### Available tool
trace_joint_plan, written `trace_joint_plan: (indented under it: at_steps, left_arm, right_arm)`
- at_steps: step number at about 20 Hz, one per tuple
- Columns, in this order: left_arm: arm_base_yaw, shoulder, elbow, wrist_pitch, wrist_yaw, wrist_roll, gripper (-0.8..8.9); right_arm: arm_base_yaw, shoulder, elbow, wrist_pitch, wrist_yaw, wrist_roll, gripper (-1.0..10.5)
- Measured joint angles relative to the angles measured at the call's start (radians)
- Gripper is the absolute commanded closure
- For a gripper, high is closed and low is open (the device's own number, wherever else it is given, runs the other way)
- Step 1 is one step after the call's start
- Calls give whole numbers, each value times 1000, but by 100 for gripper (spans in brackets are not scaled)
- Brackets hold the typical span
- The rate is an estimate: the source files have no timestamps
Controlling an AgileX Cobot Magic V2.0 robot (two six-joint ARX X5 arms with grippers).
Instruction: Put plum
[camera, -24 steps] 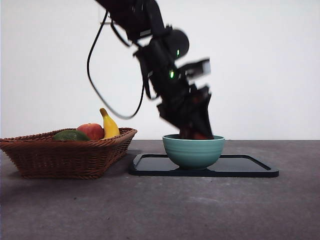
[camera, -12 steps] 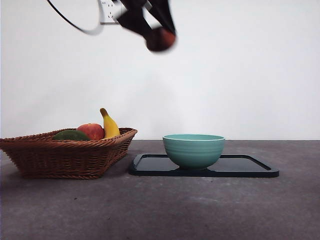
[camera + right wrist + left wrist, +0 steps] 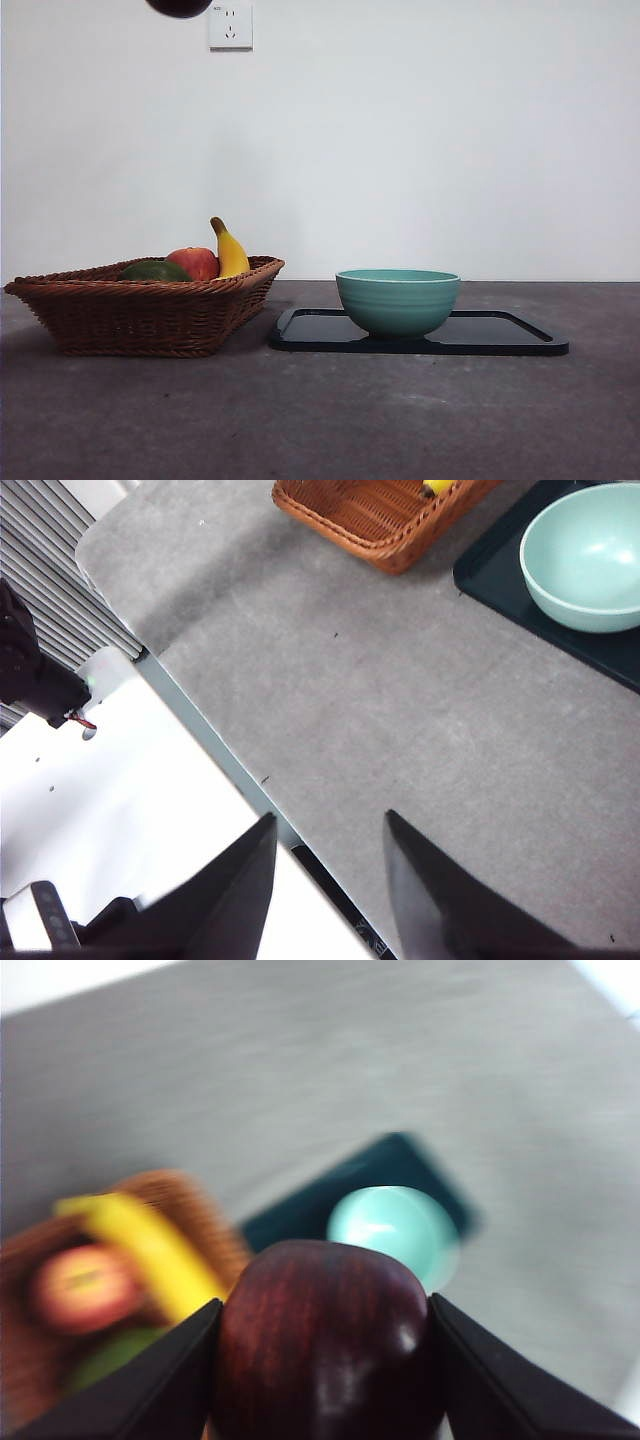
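The left claw [image 3: 322, 1360] is clamped on the plum [image 3: 325, 1345], which shows only as a dark round shape at the top left edge of the front view, high above the basket [image 3: 150, 315]. The bowl [image 3: 398, 300] stands on the tray [image 3: 500, 335]. The right claw [image 3: 325, 875] waits with its jaws apart above the bare surface [image 3: 400, 730].

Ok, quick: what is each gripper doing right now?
Left gripper: shut on the plum, high above the table.
Right gripper: open, holding nothing, waiting.
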Motion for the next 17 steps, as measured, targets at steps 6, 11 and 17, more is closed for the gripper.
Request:
trace_joint_plan:
  at_steps: [6,11,17]
  left_arm:
    - [29,-13,-208,-30,43,42,596]
    - [41,-13,-438,75,42,56,597]
    - [41,-13,-760,291,-84,57,597]
  right_arm:
    - [0,0,0,1,0,0,775]
    - [0,0,0,1,0,-18,775]
    - [0,0,0,2,0,-19,775]
